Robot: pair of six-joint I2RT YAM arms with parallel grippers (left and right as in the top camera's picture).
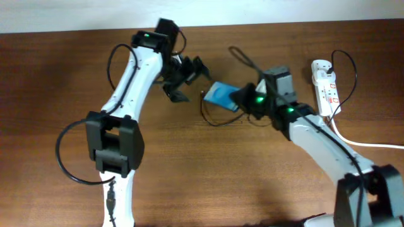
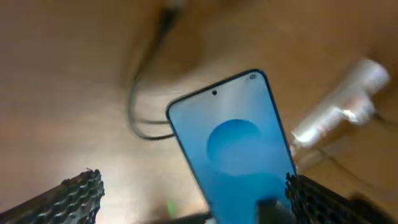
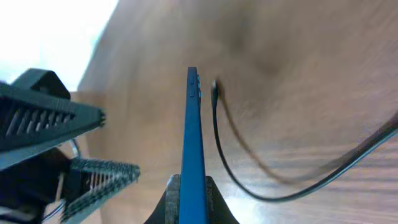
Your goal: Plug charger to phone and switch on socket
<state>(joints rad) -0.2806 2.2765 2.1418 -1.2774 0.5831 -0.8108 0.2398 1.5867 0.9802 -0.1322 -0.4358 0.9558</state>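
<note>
Centrally, the right gripper pinched the phone by its near end; the charger tip lay just beside the phone's far end. The left gripper, fingers spread, hovered near the phone without touching.

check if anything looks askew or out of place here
The phone is held up on edge, pinched in the right jaws, not lying flat. The charger lies loose beside it, its tip not in the phone.
</note>
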